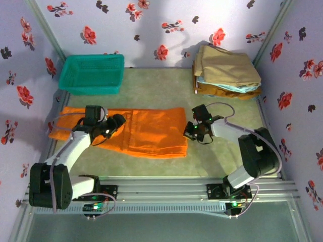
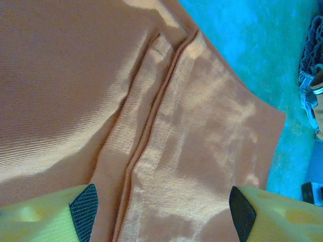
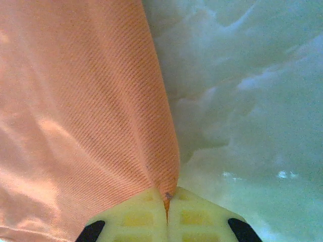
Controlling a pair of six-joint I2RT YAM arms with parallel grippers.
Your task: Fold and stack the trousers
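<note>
The trousers (image 1: pixel 146 132) are laid flat across the middle of the counter (image 1: pixel 151 83), between the two arms. The cloth is judged soft, light and limp. It can be expected to sag and crease when lifted, so it is best taken at an edge or corner, with two holds kept well apart so that a fold stays square. The right claw (image 3: pixel 166 201) is clamped on the edge at the right end, a sliver of orange caught between its tips. The left claw (image 2: pixel 164 209) is held with its jaws apart over a seam (image 2: pixel 151 121) nearer the middle, and no contact can be made out. Part of the left end is covered by the left arm (image 1: pixel 75 146) in the top view. How many layers are pinched cannot be told, nor which end is the waist.
</note>
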